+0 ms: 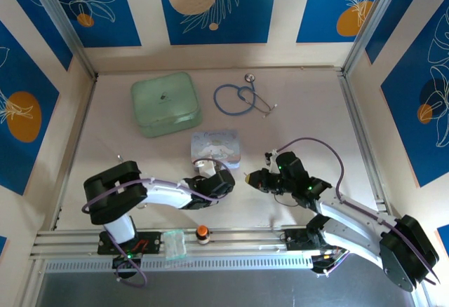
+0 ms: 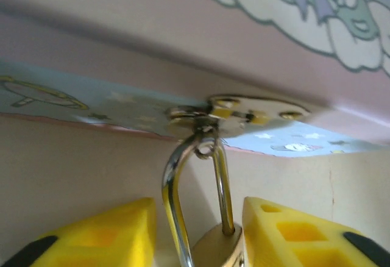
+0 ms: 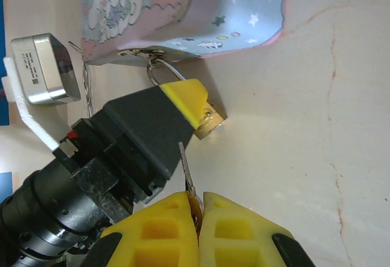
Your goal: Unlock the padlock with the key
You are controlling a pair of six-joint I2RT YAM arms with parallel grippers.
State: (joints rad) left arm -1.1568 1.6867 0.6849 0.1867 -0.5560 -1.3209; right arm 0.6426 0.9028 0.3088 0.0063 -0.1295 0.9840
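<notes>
We pinched the key (image 3: 185,168) in our right gripper (image 3: 198,205) beside the padlock (image 3: 212,122); our left gripper (image 2: 200,209) straddled it, but we couldn't tell if it gripped.

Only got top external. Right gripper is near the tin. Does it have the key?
Observer: Yes. On the right wrist view the right gripper is shut on the key, blade pointing toward the padlock.
Operator: Inserted?
Observer: No. The key tip sits short of the padlock body, beside a finger of the left gripper.
Operator: Left gripper got the lock?
Observer: Its yellow fingers flank the padlock body. The shackle is threaded through the latch of the tin. Can't tell if it's clamped.
</notes>
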